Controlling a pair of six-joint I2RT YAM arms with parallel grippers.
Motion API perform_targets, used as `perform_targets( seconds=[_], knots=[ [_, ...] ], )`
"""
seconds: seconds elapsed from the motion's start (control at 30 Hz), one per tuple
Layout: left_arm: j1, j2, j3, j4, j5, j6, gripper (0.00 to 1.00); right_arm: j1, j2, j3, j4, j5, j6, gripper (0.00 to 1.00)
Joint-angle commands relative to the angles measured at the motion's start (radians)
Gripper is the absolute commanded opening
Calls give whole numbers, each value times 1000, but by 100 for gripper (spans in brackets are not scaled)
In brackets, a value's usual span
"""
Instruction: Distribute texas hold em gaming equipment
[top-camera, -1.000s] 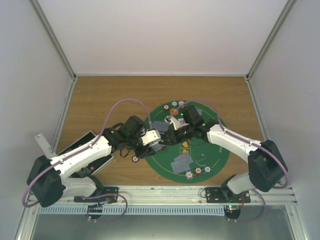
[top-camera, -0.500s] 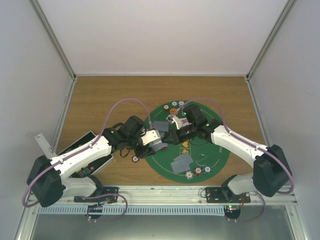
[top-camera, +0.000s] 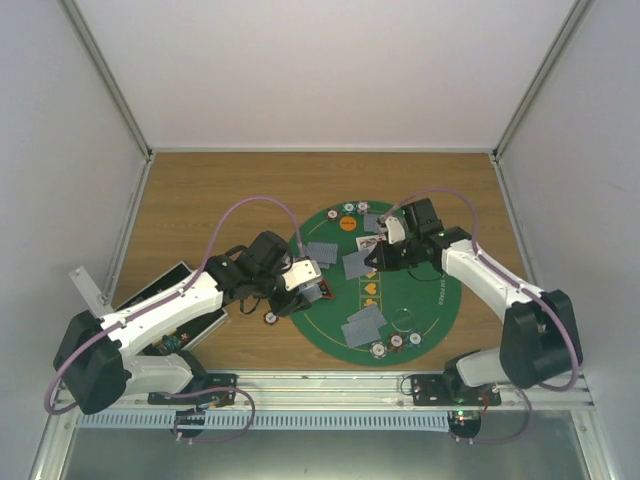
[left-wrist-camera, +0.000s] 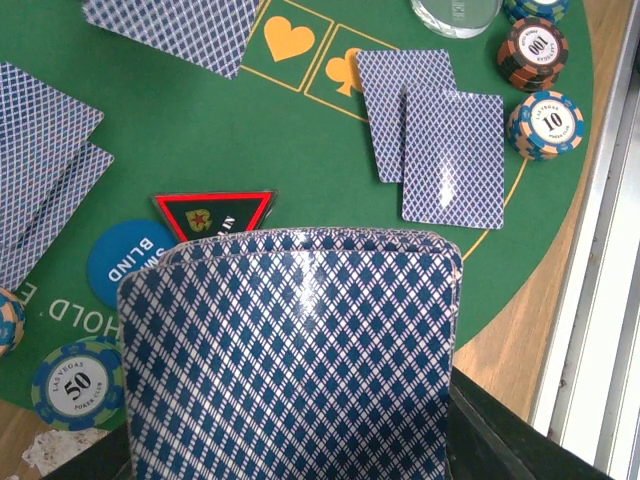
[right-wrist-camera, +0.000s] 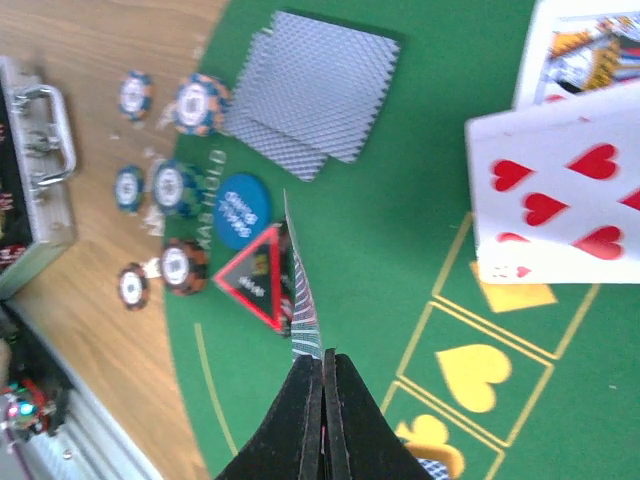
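My left gripper (top-camera: 310, 284) is shut on a deck of blue-patterned playing cards (left-wrist-camera: 290, 350) at the green mat's left edge. My right gripper (right-wrist-camera: 323, 362) is shut on a single card (right-wrist-camera: 303, 300), seen edge-on, above the mat's middle (top-camera: 370, 262). Below it lie a red-black triangle marker (right-wrist-camera: 255, 272), a blue disc (right-wrist-camera: 240, 210) and face-up heart cards (right-wrist-camera: 560, 200). In the left wrist view the triangle marker (left-wrist-camera: 215, 212), the blue disc (left-wrist-camera: 130, 262), face-down cards (left-wrist-camera: 430, 130) and striped chips (left-wrist-camera: 546, 124) show.
The round green mat (top-camera: 440, 300) holds pairs of face-down cards (top-camera: 363, 325) and chips (top-camera: 397, 342) round its rim. A black case (top-camera: 170, 312) lies open at the left. Loose chips (right-wrist-camera: 170, 185) sit on the wood beside the mat.
My right gripper has pulled away from the left gripper's deck, to the right and back, with one card in it. The left arm has stayed put.
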Motion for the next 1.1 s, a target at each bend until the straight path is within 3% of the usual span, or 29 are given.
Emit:
perform_targets(
  seconds=[0.0, 0.47, 1.07],
  knots=[
    [-6, -15, 13, 37, 7, 2, 52, -39, 82, -16, -22, 52, -58, 1],
    [-6, -11, 13, 35, 4, 2, 52, -87, 250, 31, -62, 216, -143, 1],
    [-5, -11, 11, 37, 3, 5, 52, -141, 301, 58, -8, 174, -149, 1]
  ],
)
